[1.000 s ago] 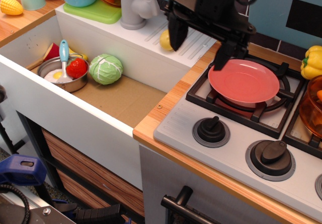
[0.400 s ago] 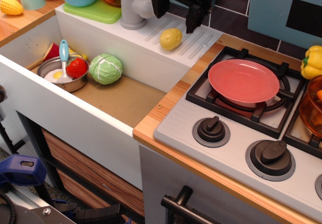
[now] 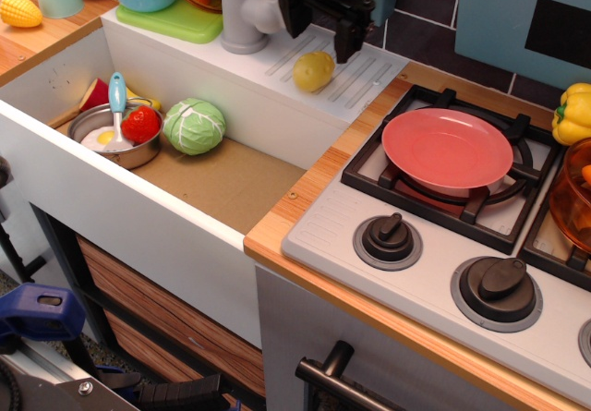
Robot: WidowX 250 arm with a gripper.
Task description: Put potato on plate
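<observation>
My claw [image 3: 320, 30] hangs spread wide just above the potato [image 3: 313, 71], one black finger [image 3: 295, 12] to its upper left and the other by its upper right, gripping nothing. The potato lies on the white ribbed drainboard [image 3: 355, 78] beside the grey faucet [image 3: 243, 14], untouched between and slightly below my fingertips. The plate [image 3: 447, 148] sits on the near-left stove burner [image 3: 480, 199], well apart from the potato and bare. A green cabbage [image 3: 194, 126] and a small metal pot [image 3: 120, 143] rest down in the sink.
</observation>
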